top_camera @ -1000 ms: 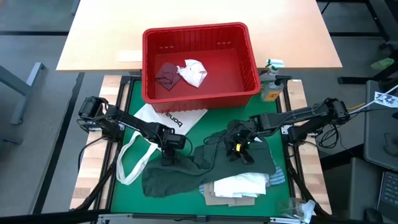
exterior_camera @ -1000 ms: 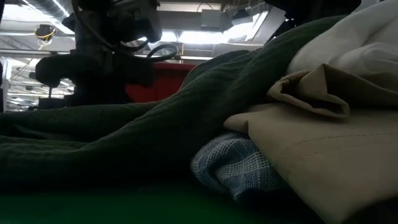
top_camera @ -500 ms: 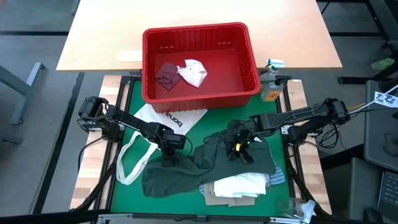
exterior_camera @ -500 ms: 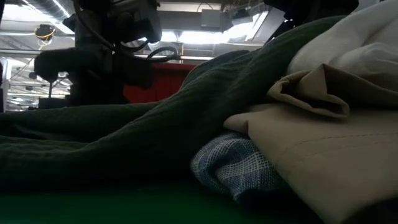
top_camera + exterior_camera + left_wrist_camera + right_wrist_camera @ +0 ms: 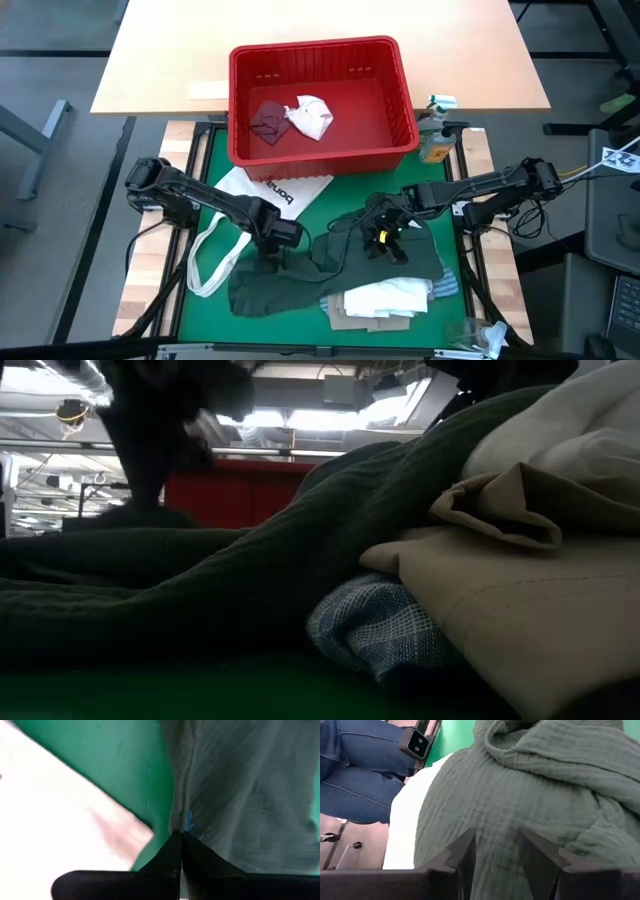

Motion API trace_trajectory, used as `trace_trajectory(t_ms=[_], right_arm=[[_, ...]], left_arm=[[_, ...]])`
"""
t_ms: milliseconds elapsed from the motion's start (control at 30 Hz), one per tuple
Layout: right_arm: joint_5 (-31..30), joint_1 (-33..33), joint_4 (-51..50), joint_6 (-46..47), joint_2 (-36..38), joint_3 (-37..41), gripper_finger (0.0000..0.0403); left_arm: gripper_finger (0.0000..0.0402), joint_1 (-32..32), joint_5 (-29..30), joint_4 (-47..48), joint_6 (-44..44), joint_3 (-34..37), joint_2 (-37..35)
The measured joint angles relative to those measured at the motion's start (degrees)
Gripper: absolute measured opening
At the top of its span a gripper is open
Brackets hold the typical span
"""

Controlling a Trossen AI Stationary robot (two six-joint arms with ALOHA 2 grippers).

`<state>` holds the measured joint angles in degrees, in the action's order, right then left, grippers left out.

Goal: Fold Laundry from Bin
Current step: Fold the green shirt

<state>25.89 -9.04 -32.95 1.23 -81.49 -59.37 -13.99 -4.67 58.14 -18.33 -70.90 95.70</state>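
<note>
bin point(image 5: 322, 152) behind laundry point(image 5: 340, 270), tote bag point(image 5: 255, 195) left, 2 small pieces point(image 5: 295, 117) in bin

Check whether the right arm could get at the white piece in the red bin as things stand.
Probably yes: the white piece lies uncovered in the open-topped red bin, and the right hand is open above the dark green top.

A pale wooden table point(image 5: 160, 60) stands on grey floor point(image 5: 50, 200); ceiling strip lights point(image 5: 320, 418) glow beyond.

place: lab/workshop | evidence: ceiling light strips point(image 5: 330, 418) above red bin point(image 5: 250, 495); wooden workbench point(image 5: 150, 60) behind it; cables
</note>
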Motion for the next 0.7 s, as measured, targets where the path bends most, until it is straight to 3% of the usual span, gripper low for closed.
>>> trace_trajectory(t_ms=[233,533,700], right_arm=[[0.7,0.0,0.0,0.0,0.0,0.0,0.0147],[0.7,0.0,-0.2,0.0,0.0,0.0,0.0147],[0.7,0.0,-0.2,0.1,0.0,0.0,0.0147]], left_arm=[[0.0000,-6.5,2.9,6.3,-7.6,-9.8,0.0],[0.0000,-17.8,4.0,5.2,-24.3,-10.6,0.0],[0.0000,-24.0,9.5,1.5,-29.5,-10.2,0.0]])
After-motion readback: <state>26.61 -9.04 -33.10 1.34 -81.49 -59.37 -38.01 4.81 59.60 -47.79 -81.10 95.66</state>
